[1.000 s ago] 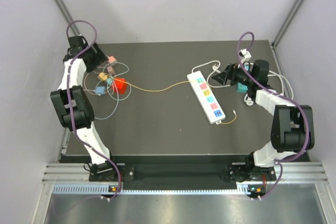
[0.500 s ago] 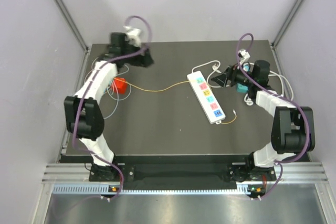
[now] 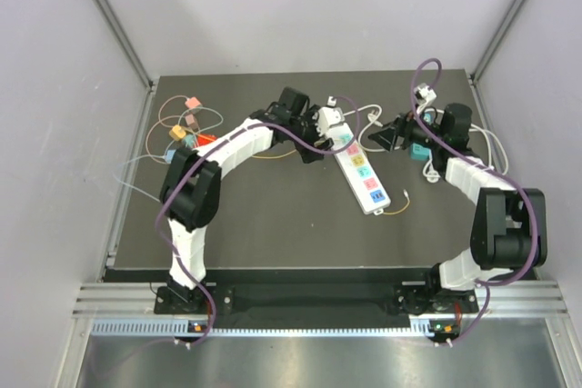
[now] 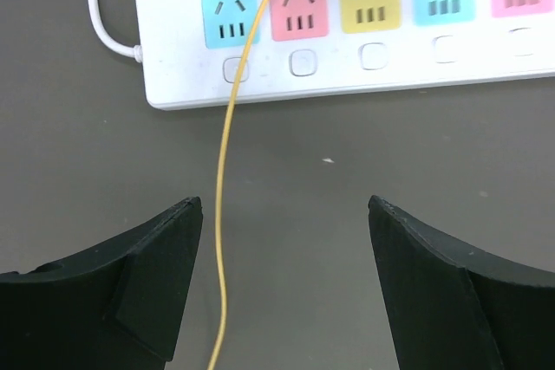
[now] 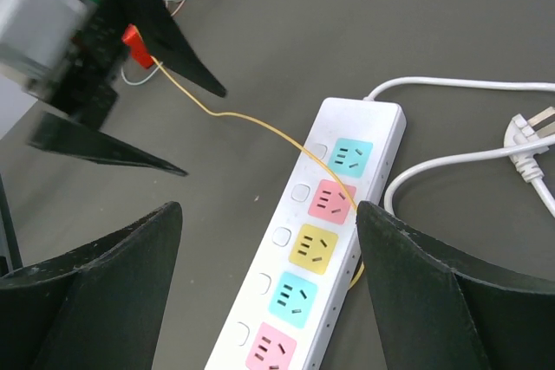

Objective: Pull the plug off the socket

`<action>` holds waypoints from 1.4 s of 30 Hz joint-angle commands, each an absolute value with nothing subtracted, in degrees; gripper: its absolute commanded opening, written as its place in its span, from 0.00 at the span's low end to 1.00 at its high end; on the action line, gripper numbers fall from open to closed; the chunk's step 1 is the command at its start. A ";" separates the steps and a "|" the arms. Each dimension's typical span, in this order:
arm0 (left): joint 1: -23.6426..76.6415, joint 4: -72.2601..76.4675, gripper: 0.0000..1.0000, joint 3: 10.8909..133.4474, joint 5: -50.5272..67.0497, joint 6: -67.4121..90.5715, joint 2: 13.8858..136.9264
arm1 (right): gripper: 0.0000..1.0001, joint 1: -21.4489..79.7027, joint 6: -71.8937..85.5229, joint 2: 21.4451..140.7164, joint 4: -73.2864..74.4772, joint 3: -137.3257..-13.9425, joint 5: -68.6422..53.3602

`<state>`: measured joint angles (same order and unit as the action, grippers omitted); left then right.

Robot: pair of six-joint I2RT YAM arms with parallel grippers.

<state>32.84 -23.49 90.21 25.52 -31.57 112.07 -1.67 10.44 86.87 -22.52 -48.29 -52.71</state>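
jaws spread on both, we hang left gripper (image 4: 284,205) over the 12 o'clock end of the strip (image 4: 347,75), right gripper (image 5: 269,210) at its 3 o'clock, likely to brace and pull.

Dark matte table (image 3: 273,233), pale lilac walls (image 3: 300,6), metal corner posts (image 3: 107,17), even light

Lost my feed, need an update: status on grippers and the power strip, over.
Left gripper open, short of power strip. Right gripper open, empty. Yellow wire draped across the strip.
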 commanded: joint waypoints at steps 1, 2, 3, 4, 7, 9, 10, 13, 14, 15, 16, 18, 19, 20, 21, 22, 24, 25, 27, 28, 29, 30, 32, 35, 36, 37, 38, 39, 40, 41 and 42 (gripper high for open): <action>33.49 -21.45 0.82 95.53 22.60 -37.26 116.18 | 0.81 -2.90 9.22 84.29 -25.22 -49.04 -54.58; 33.57 -21.18 0.81 95.97 21.89 -37.35 117.93 | 0.81 -2.99 9.40 84.37 -25.40 -48.87 -54.67; 33.66 -20.22 0.80 96.24 20.41 -37.35 118.56 | 0.81 -3.25 9.84 84.37 -25.66 -48.78 -54.84; 33.75 -19.78 0.80 96.59 19.87 -37.27 119.52 | 0.81 -3.43 9.93 84.38 -25.84 -48.78 -55.10; 34.10 -18.02 0.77 96.94 17.24 -37.27 121.19 | 0.81 -3.78 10.55 84.64 -26.37 -48.69 -55.37; 34.63 -17.14 0.69 97.21 14.61 -37.27 121.99 | 0.81 -3.95 10.90 84.81 -26.72 -48.60 -55.46; 34.72 -17.05 0.59 97.38 14.15 -37.18 122.78 | 0.81 -3.96 10.99 84.99 -26.89 -48.60 -55.55; 35.33 -16.96 0.13 97.91 13.80 -36.56 123.14 | 0.81 -4.13 11.25 84.99 -26.98 -48.43 -55.72; 35.59 -16.88 0.05 97.82 14.06 -36.30 123.05 | 0.81 -4.30 11.34 84.99 -27.16 -48.51 -55.72; 35.77 -16.79 0.00 97.82 14.50 -35.78 122.79 | 0.80 -4.39 11.60 84.90 -27.33 -48.43 -55.72; 35.77 -16.44 0.00 97.74 15.20 -35.42 121.83 | 0.81 -4.48 11.69 85.08 -27.42 -48.34 -55.81; 35.77 -15.13 0.00 96.17 15.99 -33.33 120.07 | 0.81 -4.83 12.39 85.17 -27.86 -48.34 -55.99; 35.77 -12.59 0.00 94.93 16.00 -32.44 117.45 | 0.80 -5.01 12.65 85.34 -28.21 -48.17 -55.99; 35.51 -11.09 0.00 93.62 16.17 -31.39 115.77 | 0.81 -5.44 13.35 85.34 -28.56 -47.99 -55.99; 35.25 -9.16 0.00 90.04 16.78 -29.03 112.10 | 0.81 -5.71 13.71 85.34 -29.43 -47.81 -55.99; 34.72 -6.62 0.00 88.00 18.44 -27.61 110.23 | 0.81 -5.89 14.06 85.25 -29.88 -47.46 -56.07; 32.88 -0.46 0.00 82.65 24.15 -22.27 105.41 | 0.81 -6.15 14.76 85.52 -30.32 -47.37 -55.99; 32.26 2.69 0.00 81.14 25.91 -20.32 104.08 | 0.81 -6.33 14.94 85.52 -30.58 -47.29 -55.99; 29.89 9.56 0.00 77.44 31.88 -13.56 101.00 | 0.81 -6.50 15.29 85.26 -30.67 -47.29 -55.72; 28.23 11.41 0.00 76.74 33.73 -11.36 100.46 | 0.81 -6.59 15.38 85.17 -30.76 -47.02 -55.37; 27.43 15.60 0.00 75.77 38.19 -6.99 99.94 | 0.81 -6.68 15.47 84.99 -30.76 -47.11 -55.20; 26.73 16.86 0.00 75.41 39.80 -4.94 99.24 | 0.81 -6.77 15.38 84.90 -30.76 -46.94 -55.02; 25.14 20.63 0.00 75.06 43.66 -0.29 98.53 | 0.81 -7.03 15.73 84.81 -30.76 -46.93 -54.93; 24.08 21.18 0.00 76.28 45.17 2.19 97.56 | 0.81 -7.12 15.82 84.99 -30.94 -46.85 -54.93; 23.82 21.09 0.00 76.55 45.87 2.46 97.12 | 0.81 -7.21 15.91 84.99 -31.02 -46.85 -55.02; 23.30 21.18 0.00 76.81 46.05 2.63 96.77 | 0.81 -7.21 16.00 84.90 -31.03 -46.93 -55.11; 22.94 21.62 0.00 76.82 46.05 3.42 95.55 | 0.81 -7.29 16.00 84.82 -31.20 -46.85 -55.11; 22.50 22.23 0.00 76.82 45.88 3.69 94.93 | 0.81 -7.29 16.00 84.73 -31.38 -46.67 -55.11; 21.63 22.15 0.00 76.82 45.36 3.78 94.14 | 0.81 -7.38 16.26 84.64 -31.55 -46.67 -55.11; 21.01 21.89 0.00 76.90 44.83 3.69 92.65 | 0.81 -7.38 16.35 84.55 -31.90 -46.58 -55.02; 20.48 20.58 0.00 76.99 43.08 3.43 91.77 | 0.81 -7.47 16.43 84.64 -31.99 -46.58 -55.11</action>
<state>22.22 16.45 76.07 42.41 1.19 97.86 -6.57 16.51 86.63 -27.86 -47.22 -54.48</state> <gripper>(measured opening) 0.027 0.808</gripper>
